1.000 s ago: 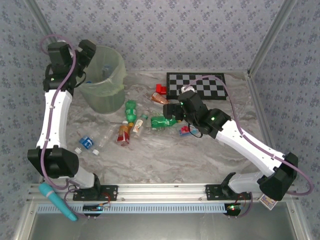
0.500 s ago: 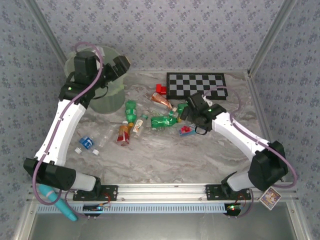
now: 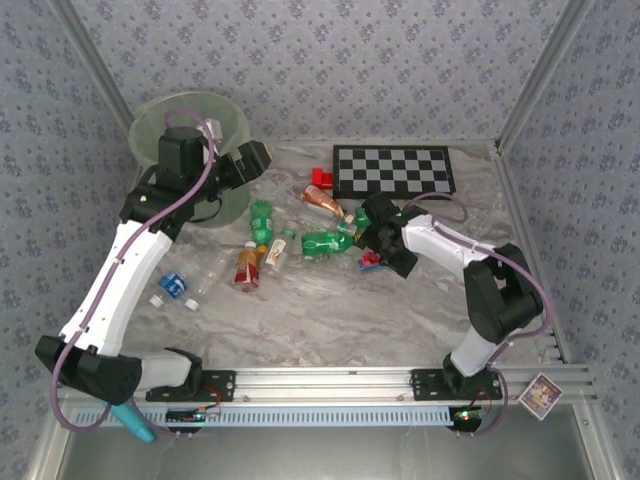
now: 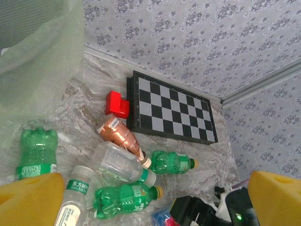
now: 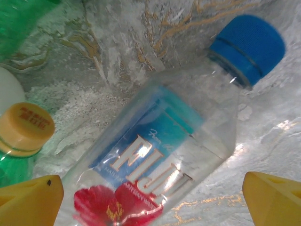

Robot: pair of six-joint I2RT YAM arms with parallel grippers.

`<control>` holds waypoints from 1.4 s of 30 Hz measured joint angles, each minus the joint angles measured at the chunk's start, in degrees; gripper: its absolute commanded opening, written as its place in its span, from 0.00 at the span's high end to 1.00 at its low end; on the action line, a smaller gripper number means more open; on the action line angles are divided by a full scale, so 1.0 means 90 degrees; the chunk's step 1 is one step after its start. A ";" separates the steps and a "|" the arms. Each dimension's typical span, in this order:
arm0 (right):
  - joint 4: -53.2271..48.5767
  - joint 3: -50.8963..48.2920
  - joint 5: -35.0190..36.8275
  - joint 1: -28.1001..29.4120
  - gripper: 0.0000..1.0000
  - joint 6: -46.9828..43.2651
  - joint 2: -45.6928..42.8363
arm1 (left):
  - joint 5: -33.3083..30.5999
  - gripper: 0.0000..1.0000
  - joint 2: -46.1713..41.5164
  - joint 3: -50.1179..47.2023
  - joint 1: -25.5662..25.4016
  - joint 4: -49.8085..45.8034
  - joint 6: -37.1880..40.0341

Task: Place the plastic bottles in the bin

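Near the middle of the table, just in front of the checkerboard (image 3: 392, 170), my right gripper (image 5: 150, 200) points down at a clear bottle (image 5: 160, 150) with a blue cap, lying flat on its side. My fingers there stand wide apart, one on each side of the bottle and not touching it. I judge this is the line-up for pinching it across its body. To reach it, my right arm is folded, elbow out toward the right edge, forearm reaching inward and wrist tipped down.

My left gripper (image 3: 252, 158) is also spread and empty. It hangs beside the bin (image 3: 228, 112) at the far left corner. That arm stretches long from its base along the left edge, wrist turned toward the pile, probably to pick a target. A green bottle (image 3: 325, 243) and the others lie loose between the bin and the checkerboard.
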 measured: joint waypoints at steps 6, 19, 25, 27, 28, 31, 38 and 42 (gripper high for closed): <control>0.0143 0.0194 -0.0214 0.0000 0.01 0.0124 0.0483 | -0.0034 0.00 -0.0199 -0.0151 0.0000 -0.0053 0.0002; 0.0214 0.0058 -0.0345 0.0005 0.09 0.0104 0.0695 | -0.0129 0.00 -0.0352 -0.0413 0.0000 -0.0160 0.0002; 0.0216 -0.0199 -0.0238 0.0117 0.12 -0.0007 0.0527 | -0.0124 0.00 -0.0352 -0.0413 0.0000 -0.0160 0.0000; 0.0216 -0.0243 -0.0194 0.0187 0.15 -0.0053 0.0435 | -0.0124 0.00 -0.0350 -0.0413 0.0000 -0.0160 0.0000; 0.0223 -0.0262 -0.0182 0.0214 0.15 -0.0090 0.0401 | -0.0124 0.00 -0.0352 -0.0413 0.0000 -0.0160 0.0000; 0.0274 -0.0357 -0.0109 0.0277 0.17 -0.0172 0.0299 | -0.0124 0.00 -0.0352 -0.0418 0.0000 -0.0160 0.0000; 0.0362 -0.0500 -0.0017 0.0296 0.23 -0.0342 0.0211 | -0.0124 0.00 -0.0352 -0.0418 0.0000 -0.0165 -0.0002; 0.0454 -0.0500 0.0034 0.0296 0.33 -0.0493 0.0206 | -0.0124 0.00 -0.0352 -0.0418 0.0000 -0.0168 0.0000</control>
